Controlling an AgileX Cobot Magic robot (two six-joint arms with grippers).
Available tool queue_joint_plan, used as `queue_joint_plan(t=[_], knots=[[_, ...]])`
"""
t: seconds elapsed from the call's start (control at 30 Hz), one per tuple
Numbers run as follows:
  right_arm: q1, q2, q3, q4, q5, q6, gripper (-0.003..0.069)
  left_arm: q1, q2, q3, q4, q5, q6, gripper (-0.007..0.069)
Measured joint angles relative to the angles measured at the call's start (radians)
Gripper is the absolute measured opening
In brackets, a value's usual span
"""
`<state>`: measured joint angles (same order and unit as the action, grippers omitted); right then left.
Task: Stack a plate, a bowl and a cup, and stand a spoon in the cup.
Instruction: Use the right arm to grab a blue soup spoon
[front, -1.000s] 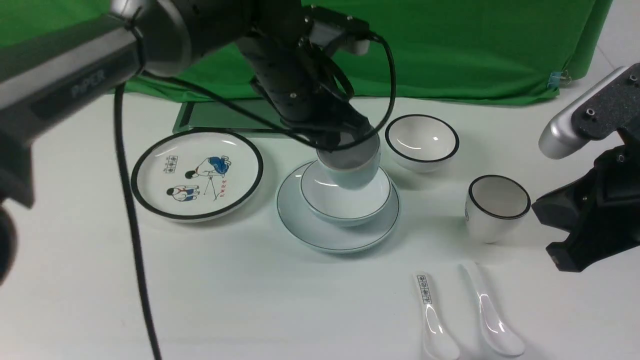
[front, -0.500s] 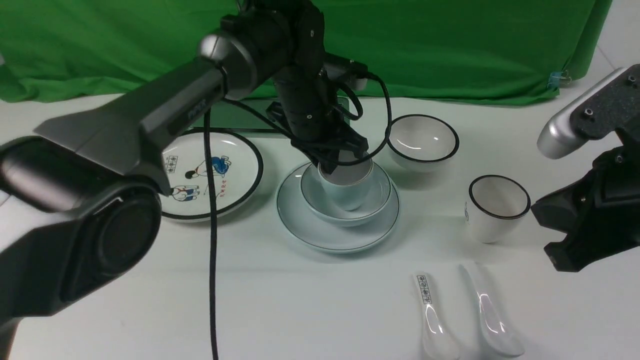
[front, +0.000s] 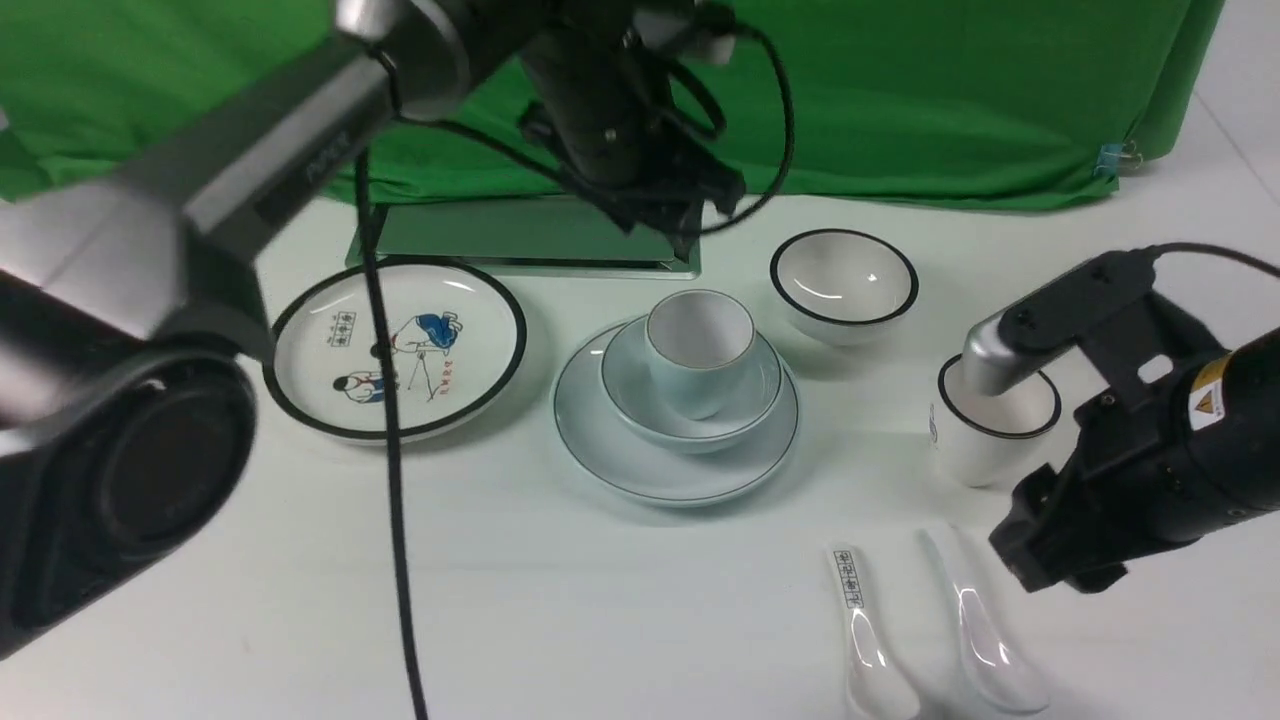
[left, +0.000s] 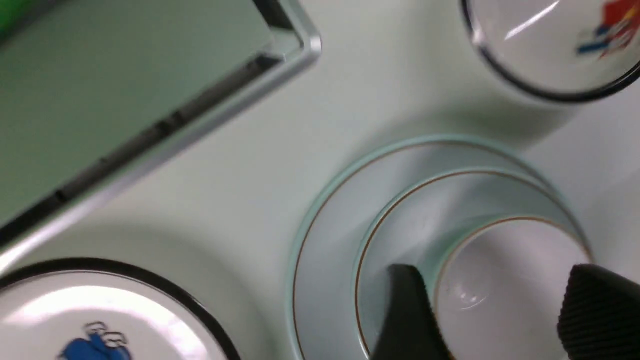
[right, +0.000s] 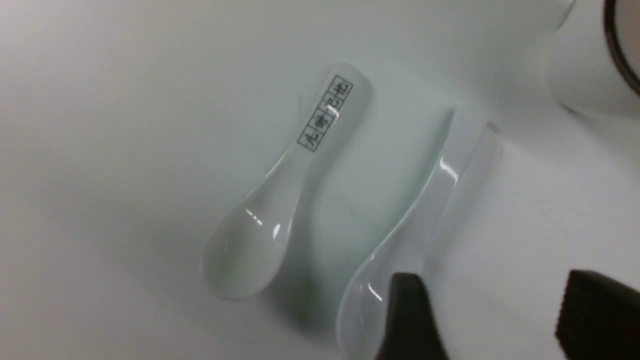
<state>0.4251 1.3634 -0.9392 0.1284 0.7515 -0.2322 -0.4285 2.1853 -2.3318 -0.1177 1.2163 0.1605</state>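
Note:
The pale blue-green plate (front: 675, 475) lies mid-table with the bowl (front: 625, 385) on it, and the cup (front: 698, 345) stands upright in the bowl. My left gripper (front: 695, 215) hangs open above the cup, touching nothing. In the left wrist view the cup (left: 500, 280) shows between the spread fingers (left: 407, 310), inside the bowl (left: 400, 225) and plate (left: 320, 235). The plain white spoon (front: 985, 640) lies flat near the front edge. My right gripper (front: 1050, 570) is open well above it. In the right wrist view one fingertip (right: 410, 315) overlaps the bowl end of the spoon (right: 430, 195).
A printed-handle spoon (front: 865, 640) lies just left of the plain one. A black-rimmed white cup (front: 995, 420) stands behind the right gripper. A black-rimmed bowl (front: 843, 280), a cartoon plate (front: 395, 345), a grey slab (front: 520, 235) and green cloth fill the back.
The left gripper set the cup in the bowl, opened and rose clear of it. The right arm swung in and down over the spoons, and its jaws opened.

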Motion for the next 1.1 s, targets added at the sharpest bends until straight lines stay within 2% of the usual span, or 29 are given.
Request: queue_joint_plan(t=[0.1, 0.2, 0.3, 0.43, 0.5, 0.57, 0.67, 0.73, 0.77, 0.8, 0.9, 1.1], knots=[[0.000, 0.063, 0.000, -0.010, -0.027, 0.024, 0.0551, 0.000, -0.103, -0.005, 0.016, -0.001, -0.002, 0.0393], [0.000, 0.124, -0.001, -0.033, -0.067, 0.067, 0.0573, 0.000, -0.189, -0.006, 0.031, -0.001, -0.002, 0.0367], [0.000, 0.228, -0.001, -0.062, -0.157, 0.132, 0.0581, 0.000, -0.304, 0.046, 0.064, -0.002, -0.002, 0.0252], [0.000, 0.311, -0.001, -0.067, -0.257, 0.180, 0.0582, 0.000, -0.419, 0.228, 0.101, -0.002, -0.002, 0.0080], [0.000, 0.340, -0.001, -0.067, -0.294, 0.192, 0.0575, 0.000, -0.465, 0.312, 0.111, -0.002, -0.002, 0.0026], [0.000, 0.369, -0.001, -0.067, -0.326, 0.201, 0.0547, 0.000, -0.524, 0.443, 0.118, -0.013, -0.002, -0.0019], [0.000, 0.395, -0.001, -0.068, -0.342, 0.207, 0.0489, 0.000, -0.594, 0.605, 0.118, -0.065, -0.002, -0.0035], [0.000, 0.404, -0.004, -0.064, -0.348, 0.211, 0.0388, 0.000, -0.690, 0.772, 0.118, -0.138, -0.003, -0.0037], [0.000, 0.404, -0.004, -0.064, -0.348, 0.211, 0.0388, 0.000, -0.697, 0.783, 0.118, -0.144, -0.002, -0.0037], [0.001, 0.404, -0.008, -0.064, -0.347, 0.211, 0.0304, 0.000, -0.750, 0.885, 0.118, -0.183, -0.002, -0.0036], [0.001, 0.400, -0.015, -0.067, -0.308, 0.209, 0.0173, 0.000, -0.836, 1.015, 0.118, -0.249, -0.002, -0.0036], [0.001, 0.292, -0.095, -0.068, -0.202, 0.181, 0.0176, 0.000, -0.972, 1.194, 0.118, -0.380, -0.002, -0.0036]])
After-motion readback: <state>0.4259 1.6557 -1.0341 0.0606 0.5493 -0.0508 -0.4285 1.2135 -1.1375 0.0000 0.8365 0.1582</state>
